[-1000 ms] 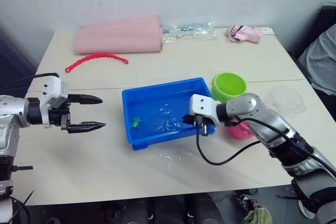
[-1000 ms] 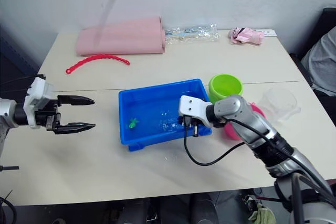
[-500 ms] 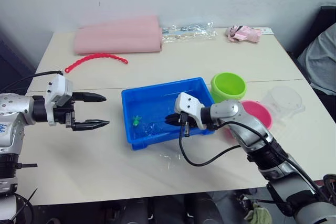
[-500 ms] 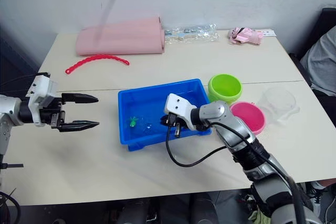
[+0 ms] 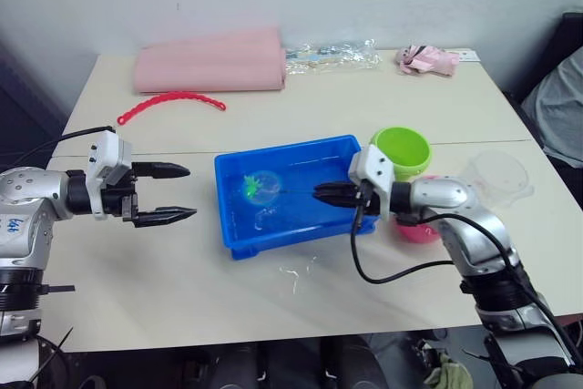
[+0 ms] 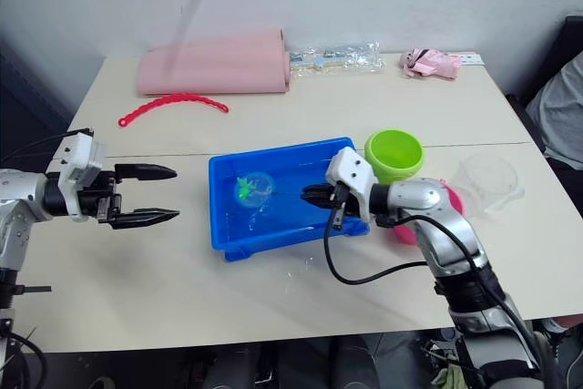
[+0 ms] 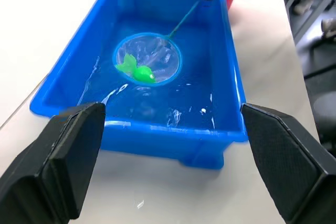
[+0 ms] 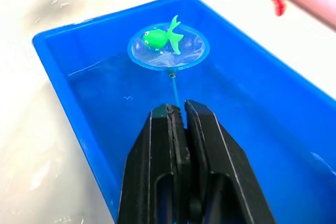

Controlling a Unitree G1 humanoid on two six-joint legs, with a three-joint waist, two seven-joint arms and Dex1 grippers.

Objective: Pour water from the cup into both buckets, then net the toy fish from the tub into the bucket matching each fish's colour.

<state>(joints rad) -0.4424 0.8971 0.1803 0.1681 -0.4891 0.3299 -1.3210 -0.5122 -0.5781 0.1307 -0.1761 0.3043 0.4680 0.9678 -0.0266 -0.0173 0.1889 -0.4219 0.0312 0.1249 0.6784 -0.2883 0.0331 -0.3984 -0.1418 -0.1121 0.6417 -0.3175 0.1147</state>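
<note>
The blue tub sits mid-table with water in it. My right gripper is shut on the net's thin handle at the tub's right side. The net with its blue hoop is lifted over the tub's left half, and a green toy fish lies in its mesh. The lime green bucket stands right of the tub, with the pink bucket partly behind my right arm. The clear cup is at far right. My left gripper hangs open left of the tub, holding nothing.
A pink rolled cloth, a red beaded strip, a crinkly clear bag and a small pink item lie along the table's back. Water drops spot the table in front of the tub. A person sits at the right edge.
My right gripper has drawn back to the tub's right side, and the net has risen out of the water holding the green fish. My left gripper has barely moved.
</note>
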